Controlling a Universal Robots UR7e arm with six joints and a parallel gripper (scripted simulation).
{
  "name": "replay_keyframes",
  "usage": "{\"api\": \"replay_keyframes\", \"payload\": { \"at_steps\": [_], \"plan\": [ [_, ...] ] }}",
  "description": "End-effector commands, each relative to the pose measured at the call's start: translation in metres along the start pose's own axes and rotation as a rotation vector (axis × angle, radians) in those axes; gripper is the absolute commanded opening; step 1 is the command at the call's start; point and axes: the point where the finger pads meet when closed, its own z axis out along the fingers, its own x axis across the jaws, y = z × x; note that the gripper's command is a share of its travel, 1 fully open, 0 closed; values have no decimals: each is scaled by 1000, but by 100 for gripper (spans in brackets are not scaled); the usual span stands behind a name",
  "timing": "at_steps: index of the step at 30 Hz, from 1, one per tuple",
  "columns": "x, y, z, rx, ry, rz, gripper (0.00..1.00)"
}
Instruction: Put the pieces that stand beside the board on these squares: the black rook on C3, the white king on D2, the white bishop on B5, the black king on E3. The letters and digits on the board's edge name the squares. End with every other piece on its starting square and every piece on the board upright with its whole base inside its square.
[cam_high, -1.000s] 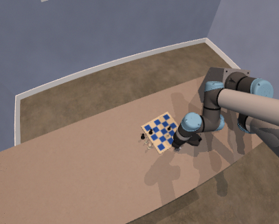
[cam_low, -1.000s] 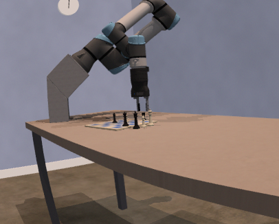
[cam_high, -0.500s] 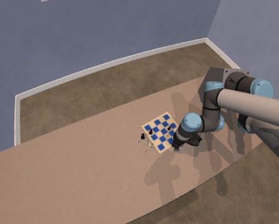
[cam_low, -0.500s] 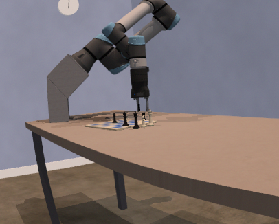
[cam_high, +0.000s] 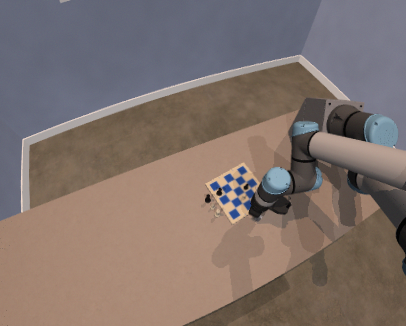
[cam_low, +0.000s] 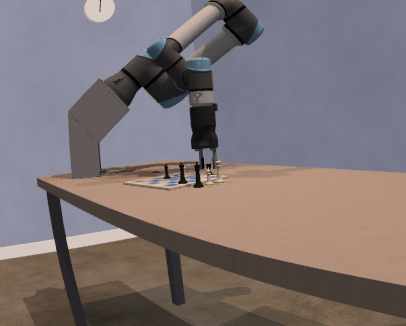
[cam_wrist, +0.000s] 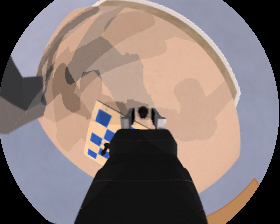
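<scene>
Exterior view: the gripper hangs vertically with its 2 fingers parted and holding nothing, just above the black rook beyond the far side of the board.

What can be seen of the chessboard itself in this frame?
The chessboard is a thin, flat square panel with blue and pale tan squares and a light border, lying flat on the brown table, turned at an angle to the table's edges. Dark pieces stand on it; others, dark and pale, stand just off one edge. The gripper hangs above its far side, fingers apart and holding nothing. The edge letters and digits are too small to read.
</scene>
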Motion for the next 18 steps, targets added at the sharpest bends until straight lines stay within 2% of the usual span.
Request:
{"api": "replay_keyframes", "payload": {
  "at_steps": [1, 18],
  "plan": [
    [0, 0, 7, -2, 1, 0, 73],
    [0, 0, 10, -1, 1, 0, 73]
  ]
}}
